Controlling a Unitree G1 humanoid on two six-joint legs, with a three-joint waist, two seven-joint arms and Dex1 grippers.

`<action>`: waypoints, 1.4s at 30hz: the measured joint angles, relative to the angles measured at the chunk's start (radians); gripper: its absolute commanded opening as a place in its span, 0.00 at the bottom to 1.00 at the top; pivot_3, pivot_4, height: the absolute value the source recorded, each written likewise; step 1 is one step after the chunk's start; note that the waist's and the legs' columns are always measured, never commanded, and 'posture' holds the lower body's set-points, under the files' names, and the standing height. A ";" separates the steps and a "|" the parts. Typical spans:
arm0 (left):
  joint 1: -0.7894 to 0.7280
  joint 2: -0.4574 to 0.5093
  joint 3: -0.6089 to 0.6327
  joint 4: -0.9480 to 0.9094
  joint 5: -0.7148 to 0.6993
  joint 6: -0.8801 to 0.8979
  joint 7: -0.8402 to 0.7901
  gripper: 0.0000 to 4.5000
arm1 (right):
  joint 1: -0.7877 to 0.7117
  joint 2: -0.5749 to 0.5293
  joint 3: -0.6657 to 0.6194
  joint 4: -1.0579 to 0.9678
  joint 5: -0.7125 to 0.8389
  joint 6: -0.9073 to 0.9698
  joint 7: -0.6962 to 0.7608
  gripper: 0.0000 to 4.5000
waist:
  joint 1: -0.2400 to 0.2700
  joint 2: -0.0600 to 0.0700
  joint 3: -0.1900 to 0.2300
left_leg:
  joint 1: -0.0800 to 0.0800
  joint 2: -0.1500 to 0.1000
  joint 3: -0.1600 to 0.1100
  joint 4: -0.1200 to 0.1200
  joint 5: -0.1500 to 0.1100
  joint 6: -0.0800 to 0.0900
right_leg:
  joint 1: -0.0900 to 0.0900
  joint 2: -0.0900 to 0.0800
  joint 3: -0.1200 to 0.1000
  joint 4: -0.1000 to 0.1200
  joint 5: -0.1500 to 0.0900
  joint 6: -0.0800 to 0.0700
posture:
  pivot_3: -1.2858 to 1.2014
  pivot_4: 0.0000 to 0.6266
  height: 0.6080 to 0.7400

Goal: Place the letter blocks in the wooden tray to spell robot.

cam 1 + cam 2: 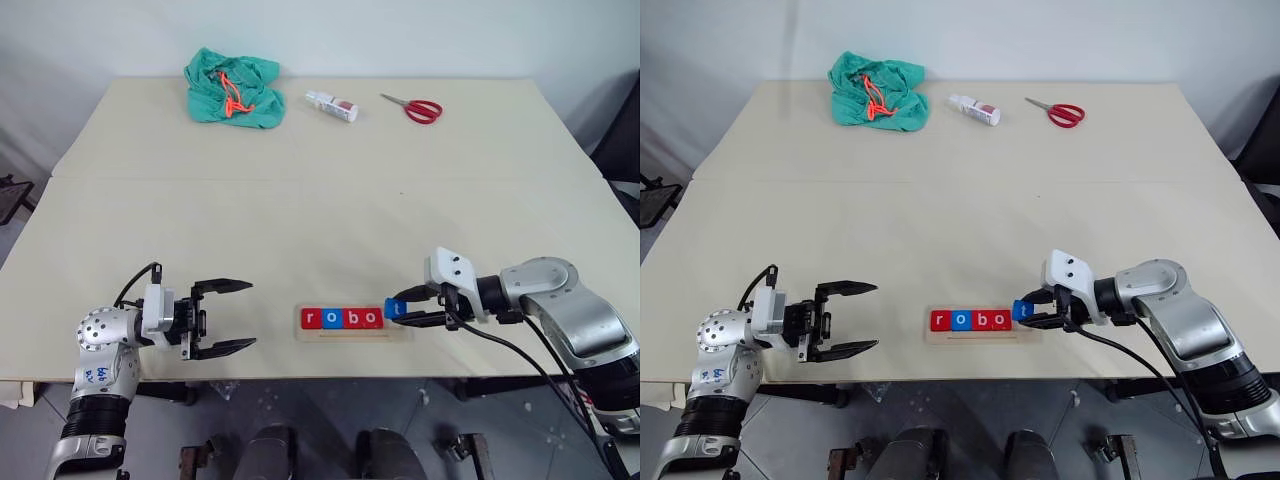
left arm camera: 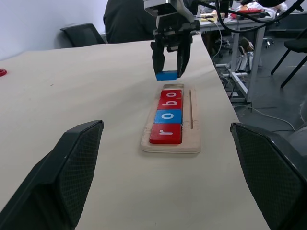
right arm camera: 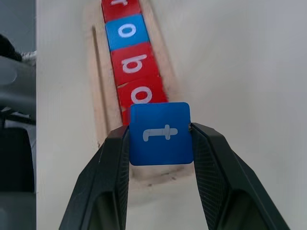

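I have the small blue square tile with the white letter t (image 3: pixel 160 133) pinched by its two side edges in the right gripper (image 1: pixel 412 308), whose jaws are clenched on it. It hangs just above the vacant end of the long pale wooden tray (image 2: pixel 194 143), tilted a little, its letter face up toward the wrist camera. Gripping the edges keeps the face readable and leaves the underside free to seat in the recess.

Just beyond those jaws, the other four tiles lie in a row, touching one another: a red r (image 1: pixel 311 318), a blue o (image 1: pixel 331 318), a red b (image 1: pixel 351 318) and a red o (image 1: pixel 371 318). The one open slot is at the end nearest my right jaws, directly under the held tile, so I judge this to be the final placement: lower it flat, butt it against the last red o, then let go. The risk I see is the tilt; if one corner lands on the tray's rim or on the neighbouring tile, it will sit crooked.

The left gripper (image 1: pixel 222 318) hovers above the cream surface (image 1: pixel 300 220) well clear of the tray's other end, its jaws spread wide and holding nothing, pointed along the row, where it cannot disturb the tiles.
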 measured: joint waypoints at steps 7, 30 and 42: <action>0.023 0.001 0.001 -0.008 0.000 0.000 0.011 1.00 | 0.000 0.010 0.032 0.020 -0.027 -0.032 0.008 0.32 | 0.000 0.000 0.000 | 0.000 0.000 0.000 0.000 0.000 0.000 | 0.000 0.000 0.000 0.000 0.000 0.000 | 0.52 0.24 1.00; 0.002 -0.002 0.001 0.003 0.009 -0.021 0.028 1.00 | 0.057 -0.010 -0.092 -0.089 0.037 0.062 -0.050 0.99 | 0.003 0.000 0.000 | 0.000 0.000 0.000 0.000 0.000 0.000 | 0.000 0.000 0.000 0.000 0.000 0.000 | 0.52 0.24 1.00; -0.013 0.014 -0.001 -0.012 0.108 0.093 0.261 1.00 | 0.216 -0.049 -0.289 0.171 0.064 -0.276 0.059 0.99 | 0.003 -0.001 0.000 | 0.001 0.000 0.001 0.000 0.000 0.000 | 0.002 0.000 0.000 0.000 0.000 0.000 | 0.52 0.24 1.00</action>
